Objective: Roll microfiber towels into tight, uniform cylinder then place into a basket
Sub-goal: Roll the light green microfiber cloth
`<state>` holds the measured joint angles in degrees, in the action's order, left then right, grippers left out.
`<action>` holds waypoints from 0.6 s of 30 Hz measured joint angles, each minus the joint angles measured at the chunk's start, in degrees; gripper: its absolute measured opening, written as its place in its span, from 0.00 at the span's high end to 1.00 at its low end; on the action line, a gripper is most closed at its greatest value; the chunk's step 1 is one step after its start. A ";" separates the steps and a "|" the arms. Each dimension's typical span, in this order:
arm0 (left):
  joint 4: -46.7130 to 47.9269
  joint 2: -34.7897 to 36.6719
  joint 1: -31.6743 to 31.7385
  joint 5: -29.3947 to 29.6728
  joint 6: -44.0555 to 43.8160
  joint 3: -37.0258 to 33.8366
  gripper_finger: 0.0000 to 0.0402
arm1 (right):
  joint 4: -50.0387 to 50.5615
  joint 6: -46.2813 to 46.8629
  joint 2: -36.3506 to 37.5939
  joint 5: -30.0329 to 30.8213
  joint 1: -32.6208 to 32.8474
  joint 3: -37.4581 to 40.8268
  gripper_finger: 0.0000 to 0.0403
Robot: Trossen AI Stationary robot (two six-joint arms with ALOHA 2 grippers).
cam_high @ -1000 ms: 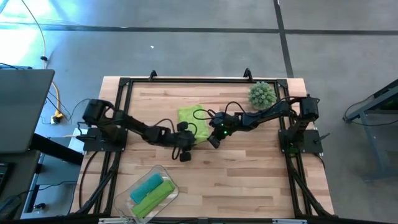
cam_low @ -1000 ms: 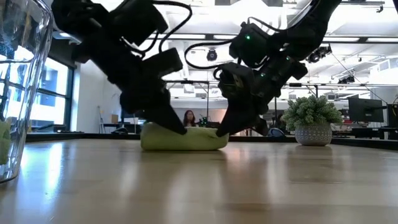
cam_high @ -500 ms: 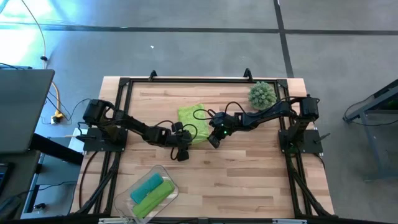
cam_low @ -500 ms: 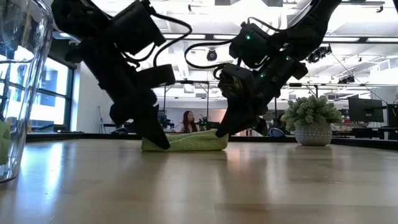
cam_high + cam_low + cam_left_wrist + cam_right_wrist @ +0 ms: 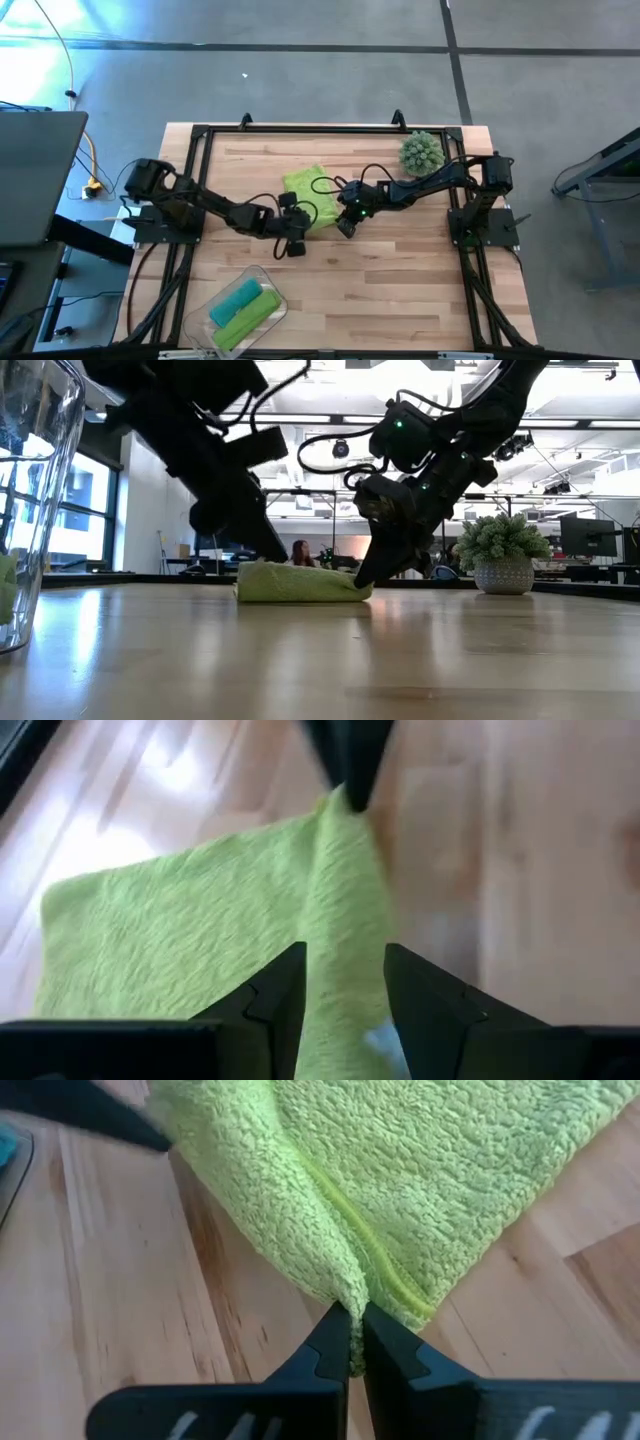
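We are reading no brand or writing anywhere. Our right gripper (image 5: 349,1342) is pinching the lime green towel's (image 5: 304,187) rolled edge mid-table; our left gripper (image 5: 343,982) is straddling that fold, part open. The high view is showing the basket (image 5: 262,274) holding 2 rolled towels (image 5: 241,306).

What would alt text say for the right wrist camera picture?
The right gripper pinches shut on a fold of a lime green towel lying on the wooden table. The rest spreads flat beyond.
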<state>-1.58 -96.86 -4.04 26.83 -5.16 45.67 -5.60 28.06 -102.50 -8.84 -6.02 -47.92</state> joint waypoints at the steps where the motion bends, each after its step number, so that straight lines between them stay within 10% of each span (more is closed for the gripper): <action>1: 0.51 0.00 0.58 -0.42 -0.55 0.00 0.68 | 0.01 -0.04 0.00 0.00 0.00 0.00 0.99; 18: 2.44 -3.81 1.90 -16.95 -15.43 -0.04 0.69 | -0.44 -1.14 0.02 1.75 -0.09 0.00 0.98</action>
<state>0.86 -100.67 -2.14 9.88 -20.58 45.63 -6.04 26.92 -102.48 -7.09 -6.11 -47.92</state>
